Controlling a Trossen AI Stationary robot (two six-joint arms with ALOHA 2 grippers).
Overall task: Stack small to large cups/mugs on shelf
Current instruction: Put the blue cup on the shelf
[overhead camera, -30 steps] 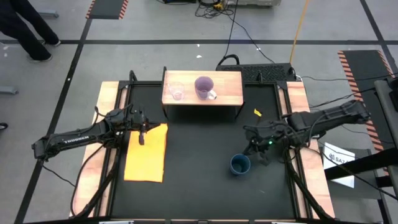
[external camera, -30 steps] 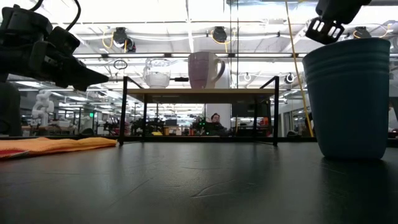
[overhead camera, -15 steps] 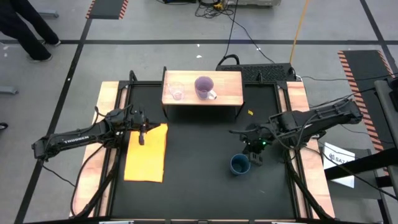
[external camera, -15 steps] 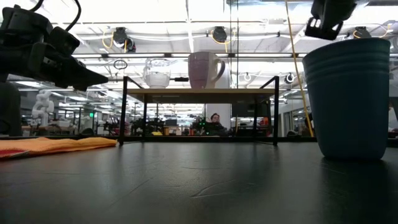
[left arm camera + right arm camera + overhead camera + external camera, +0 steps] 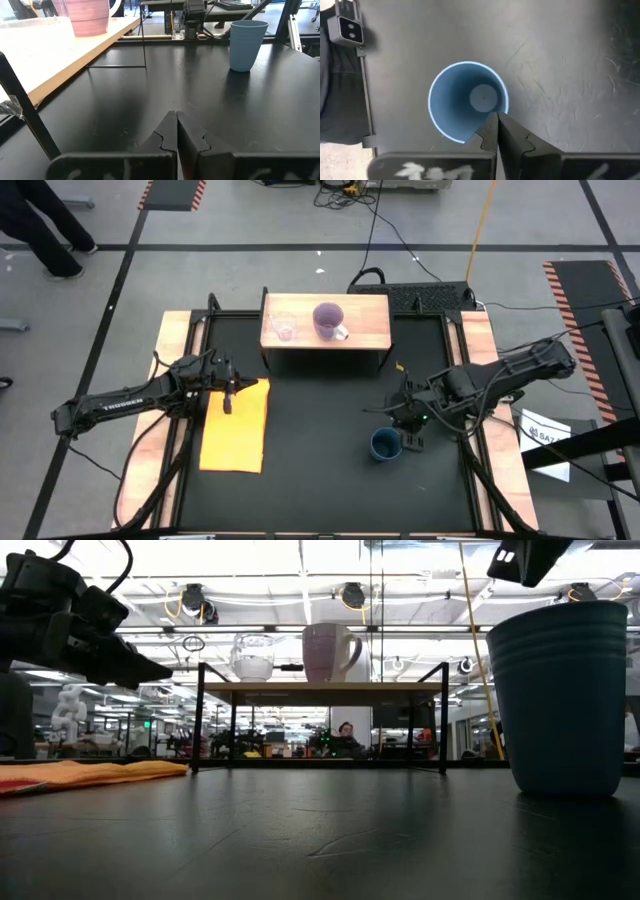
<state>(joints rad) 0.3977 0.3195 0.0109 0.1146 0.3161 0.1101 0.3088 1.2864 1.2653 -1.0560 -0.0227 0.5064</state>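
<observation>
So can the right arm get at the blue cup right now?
Probably yes. The right gripper hangs just above the blue cup, nothing between them, but its fingers are shut and would need to open.

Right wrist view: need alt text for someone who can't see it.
Looking straight down into an empty blue cup standing upright on the black table, with the right tool shut and its tips over the cup's rim. A small grey camera module sits at the table's edge.
</observation>
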